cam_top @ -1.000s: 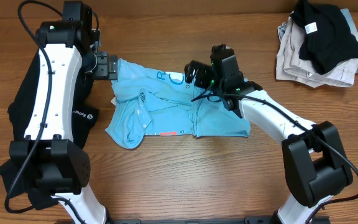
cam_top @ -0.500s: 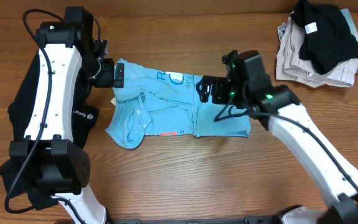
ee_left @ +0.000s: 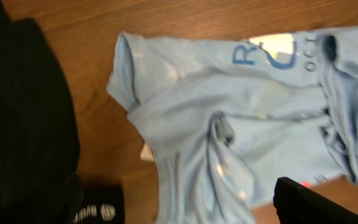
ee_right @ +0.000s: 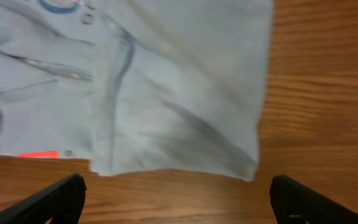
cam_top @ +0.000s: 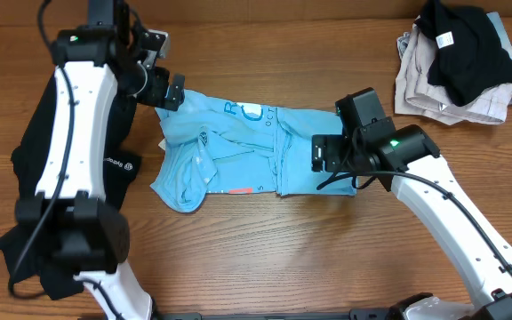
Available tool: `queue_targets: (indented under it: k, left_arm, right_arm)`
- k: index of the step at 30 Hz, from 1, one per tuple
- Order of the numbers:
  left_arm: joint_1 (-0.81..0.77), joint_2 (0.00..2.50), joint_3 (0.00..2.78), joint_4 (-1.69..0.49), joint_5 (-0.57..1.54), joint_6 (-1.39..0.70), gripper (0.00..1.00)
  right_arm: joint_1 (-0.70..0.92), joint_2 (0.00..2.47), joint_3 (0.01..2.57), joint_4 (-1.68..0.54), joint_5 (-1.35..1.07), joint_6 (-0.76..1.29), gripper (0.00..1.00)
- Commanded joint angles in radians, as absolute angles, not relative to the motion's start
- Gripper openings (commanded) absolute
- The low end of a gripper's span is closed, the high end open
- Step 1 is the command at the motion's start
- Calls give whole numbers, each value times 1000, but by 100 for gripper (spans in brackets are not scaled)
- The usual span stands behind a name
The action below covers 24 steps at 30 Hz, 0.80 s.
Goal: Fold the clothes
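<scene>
1. T-shirt (cam_top: 247, 156), light blue and short-sleeved, is lying crumpled in the middle of the wooden surface (cam_top: 283, 258), stretched out sideways between the two arms.
2. We are seeing blue lettering and a white patch near its far edge, and a small pink-red mark (cam_top: 241, 189) near its near edge.
3. One sleeve is bunching up at the shirt's near-left corner, and a ridge of folds is running across the middle.
4. We are watching the left end effector (cam_top: 165, 84) hanging just beside the shirt's far-left corner. Only one dark finger (ee_left: 316, 205) is showing in the left wrist view. Its jaws are standing apart with nothing between them.
5. We are seeing the right end effector (cam_top: 323, 153) hovering over the shirt's right edge. In its wrist view both fingers (ee_right: 55, 199) are spread wide, gripping nothing, with the shirt's near-right corner lying ahead of them.
6. Neither end effector is touching the cloth.
7. A black garment (cam_top: 29, 169) with a small white logo is lying at the left under the left arm, well apart from the right arm.
8. A pile (cam_top: 465, 53) of beige and black clothes is sitting at the far-right corner of the surface.
</scene>
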State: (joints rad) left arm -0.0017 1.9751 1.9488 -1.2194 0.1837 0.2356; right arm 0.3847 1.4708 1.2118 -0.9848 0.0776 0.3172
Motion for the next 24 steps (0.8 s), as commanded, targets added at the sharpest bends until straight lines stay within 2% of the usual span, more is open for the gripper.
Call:
queue_targets:
  k: [1, 13, 24]
  left_arm:
    - [6, 2083, 1958, -1166, 184, 316, 100]
    - [6, 2297, 1958, -966, 216, 343, 100]
    - [6, 2334, 1948, -1213, 234, 275, 100]
  right_arm:
    - [361, 1461, 1233, -1004, 154, 325, 98]
    - [352, 1461, 1233, -1046, 152, 326, 100]
    - [352, 1461, 1233, -1046, 130, 325, 100]
